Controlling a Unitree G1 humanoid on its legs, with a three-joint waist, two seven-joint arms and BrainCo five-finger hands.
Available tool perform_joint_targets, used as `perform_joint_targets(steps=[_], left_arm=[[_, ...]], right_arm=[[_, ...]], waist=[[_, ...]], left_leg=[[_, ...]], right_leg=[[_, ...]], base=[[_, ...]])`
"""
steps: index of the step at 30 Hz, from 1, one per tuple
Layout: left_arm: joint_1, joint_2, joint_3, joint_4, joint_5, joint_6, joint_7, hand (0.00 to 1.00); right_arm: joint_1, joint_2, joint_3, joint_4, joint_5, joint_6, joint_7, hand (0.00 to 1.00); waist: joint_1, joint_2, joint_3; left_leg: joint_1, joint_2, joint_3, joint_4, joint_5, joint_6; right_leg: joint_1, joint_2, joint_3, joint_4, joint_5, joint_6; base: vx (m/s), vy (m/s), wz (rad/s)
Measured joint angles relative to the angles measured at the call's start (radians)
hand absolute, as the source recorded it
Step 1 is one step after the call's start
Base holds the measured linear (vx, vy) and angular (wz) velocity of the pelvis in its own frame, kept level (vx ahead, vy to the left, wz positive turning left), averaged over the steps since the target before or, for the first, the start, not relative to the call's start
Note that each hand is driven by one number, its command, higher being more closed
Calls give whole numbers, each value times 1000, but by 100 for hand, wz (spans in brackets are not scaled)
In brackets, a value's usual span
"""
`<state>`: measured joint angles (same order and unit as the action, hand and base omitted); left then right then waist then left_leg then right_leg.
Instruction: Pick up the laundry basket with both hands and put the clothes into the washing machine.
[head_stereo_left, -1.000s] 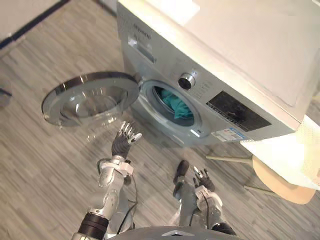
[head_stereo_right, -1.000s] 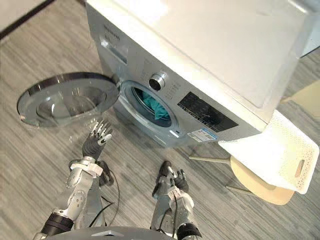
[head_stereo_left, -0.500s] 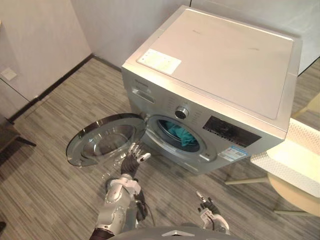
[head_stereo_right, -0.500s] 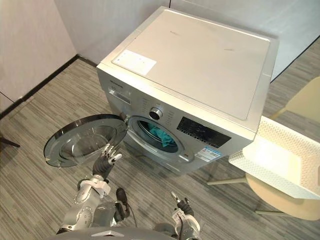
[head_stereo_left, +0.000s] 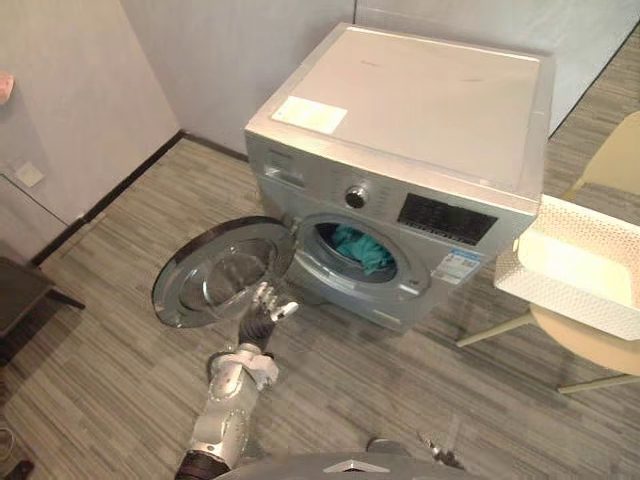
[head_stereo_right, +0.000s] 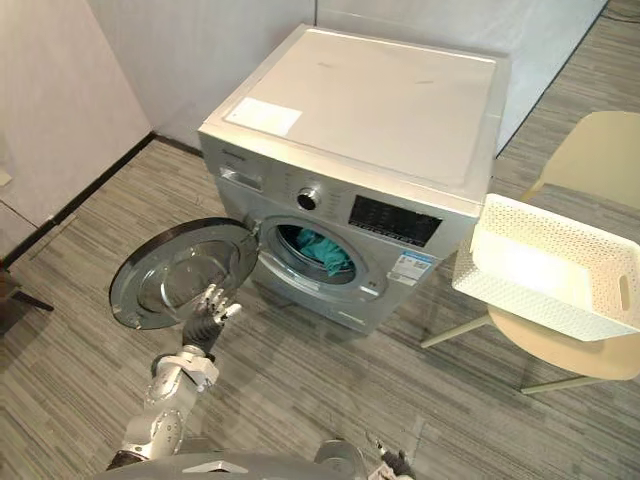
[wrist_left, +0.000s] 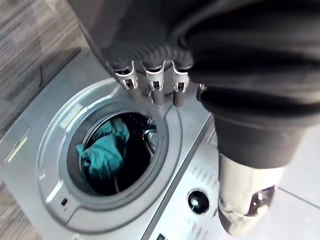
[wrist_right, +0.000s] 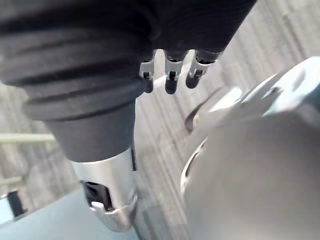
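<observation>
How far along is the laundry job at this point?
Done, apparently: teal clothes sit inside the washing machine, and the white basket rests on the chair, looking empty. In hand: nothing; left hand open by the open door, right hand open, low. Left: possibly closing the door.

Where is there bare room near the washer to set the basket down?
The washer has a bare flat top. So is the floor in front, between the open door and the chair legs. Crowded: by the door, where the left hand hovers, and the washer's opening, holding teal clothes. The basket covers the chair seat.
</observation>
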<state>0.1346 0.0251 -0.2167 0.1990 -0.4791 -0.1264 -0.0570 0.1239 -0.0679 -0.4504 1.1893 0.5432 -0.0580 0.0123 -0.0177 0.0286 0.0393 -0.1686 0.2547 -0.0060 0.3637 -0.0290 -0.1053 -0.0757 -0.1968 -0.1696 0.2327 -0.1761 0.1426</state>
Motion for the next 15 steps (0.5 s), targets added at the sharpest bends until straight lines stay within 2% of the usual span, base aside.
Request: perform_joint_targets(steps=[2,3,5,6,7,8,9,10,11,13,14,15], left_arm=[[8,15,-1,-36,7,0,1,0],[8,19,2,-71,14,-5,0,0],[-7,27,17,-116,14,-15,-1,0],[-21,38,31,-139,14,-17,0,0],[-27,48,68,-152,18,-17,1,0],[-27,50,93,-159,27,-16,2,0],[-37,49,149,-173,33,-16,7,0],[-46,49,177,-173,33,-16,10,0],[-69,55,239,-187,33,-16,24,0],[-111,64,303,-216,62,-21,50,0],[-180,64,362,-218,111,-39,109,0],[-210,66,387,-216,128,-44,132,0]], right_arm=[[22,6,-25,8,-1,4,0,0],[28,9,-25,6,-3,9,1,0],[22,-6,-21,4,-22,14,1,0],[7,-13,-9,6,-32,17,0,0],[-4,-21,18,6,-32,18,0,0],[-7,-25,25,6,-32,18,-1,0],[-13,-39,49,4,-30,18,-3,0],[-13,-40,63,4,-30,18,-4,0],[-8,-37,112,4,-32,18,-6,0],[-8,-27,147,-24,-32,15,-2,0],[-8,-21,183,-77,-33,0,1,0],[-18,-22,203,-90,-34,-6,2,0]], waist=[[-4,2,-1],[0,6,-8],[4,13,-13],[10,13,-13],[14,10,-11],[14,14,-13],[4,36,-3],[3,34,-5],[10,22,-7],[8,-13,-11],[5,-22,-9],[7,-19,2]], left_leg=[[28,-17,8,-24,-37,-54],[42,-28,20,-57,-75,-79],[18,-56,64,-74,-135,-60],[-19,-75,96,-69,-165,-46],[-69,-88,131,-46,-171,-26],[-92,-86,149,-36,-176,-5],[-123,-78,168,-39,-171,25],[-128,-78,172,-50,-165,24],[-121,-95,179,-93,-138,19],[-115,-128,186,-133,-104,27],[-129,-143,183,-152,-63,28],[-129,-142,181,-161,-48,27]], right_leg=[[25,-24,-13,-24,35,18],[20,-39,-10,-43,63,37],[-22,-66,8,-75,117,63],[-60,-81,34,-114,175,74],[-103,-91,47,-168,275,60],[-118,-87,39,-213,341,43],[-124,-68,-5,-246,353,23],[-126,-56,-24,-214,324,16],[-93,-35,-60,-200,272,26],[-46,-38,-93,-279,270,27],[-43,-47,-116,-313,271,29],[-47,-42,-115,-313,274,34]], base=[[-51,371,21],[-113,388,-6],[-150,377,-27],[-220,333,-60],[-254,315,-74],[-293,273,-78],[-239,243,-55],[-199,274,-50],[-119,229,-24],[-94,103,5],[-94,-15,22],[-169,-73,19]])
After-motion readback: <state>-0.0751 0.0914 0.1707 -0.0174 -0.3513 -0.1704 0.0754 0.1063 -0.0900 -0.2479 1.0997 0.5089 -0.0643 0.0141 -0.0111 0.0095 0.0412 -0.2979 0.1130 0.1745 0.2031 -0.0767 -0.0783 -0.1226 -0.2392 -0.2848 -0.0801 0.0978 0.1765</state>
